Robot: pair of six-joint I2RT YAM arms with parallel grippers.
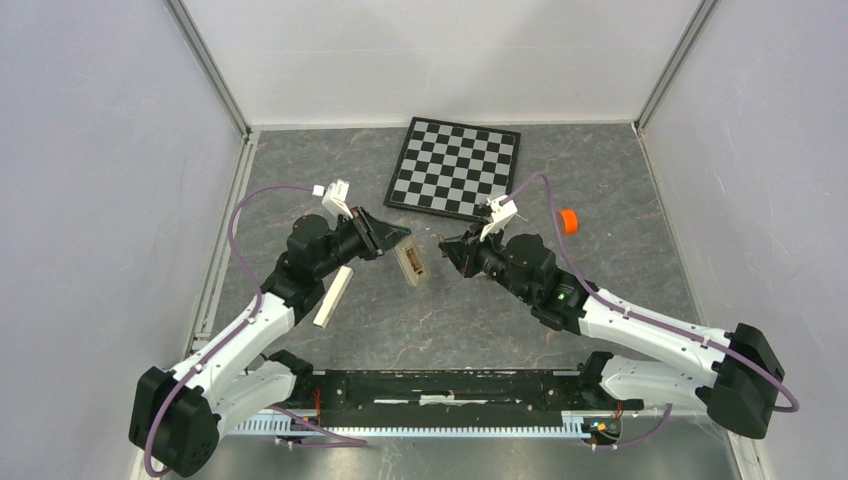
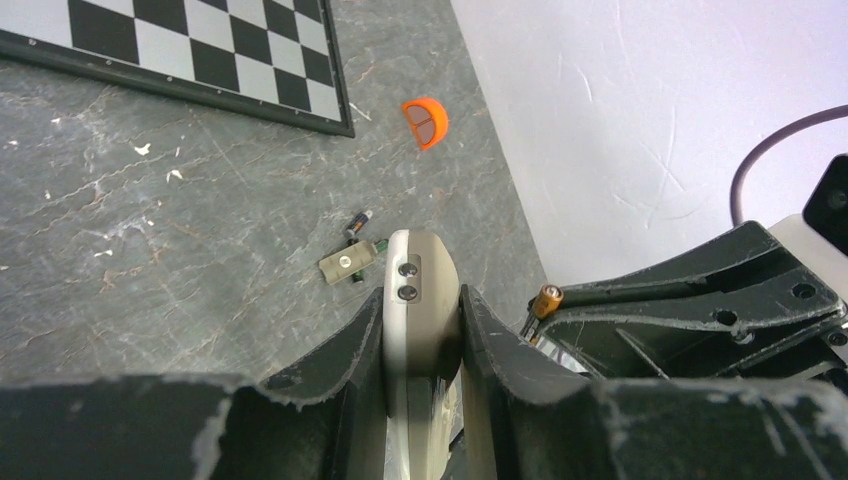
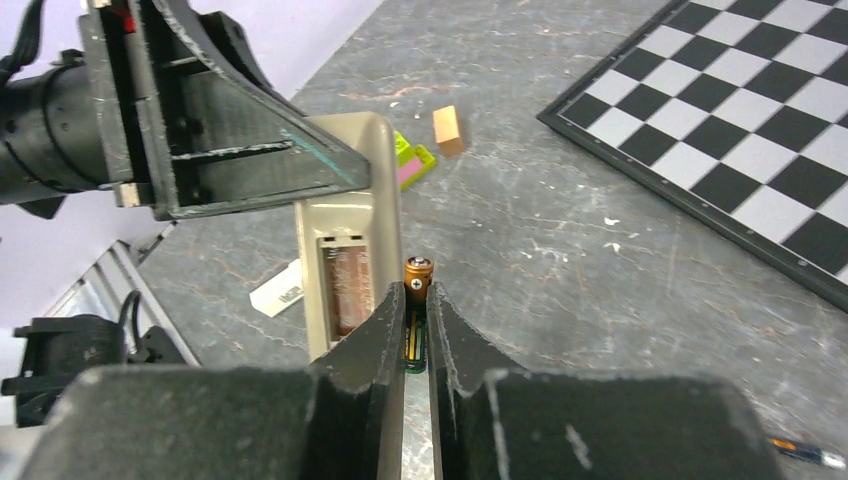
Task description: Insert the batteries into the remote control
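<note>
My left gripper [image 1: 392,240] is shut on one end of the remote control [image 1: 410,262] and holds it over the table; in the left wrist view its fingers [image 2: 372,330] clamp the pale remote [image 2: 420,290] edge-on. In the right wrist view the remote [image 3: 345,215] shows its back with the battery recess [image 3: 344,285] open and something brownish inside. My right gripper [image 3: 419,300] is shut on a battery [image 3: 419,272], copper tip forward, right beside the recess. It also shows in the left wrist view [image 2: 546,298]. More batteries [image 2: 357,225] lie on the table, one at the right wrist view's lower right [image 3: 805,452].
A small flat cover piece [image 2: 346,263] lies by the loose batteries. An orange round cap [image 1: 569,221] sits right of the checkerboard [image 1: 455,166]. A long cream block [image 1: 333,296] lies under the left arm. A small wooden block [image 3: 448,130] and a green-pink piece [image 3: 410,160] lie beyond the remote.
</note>
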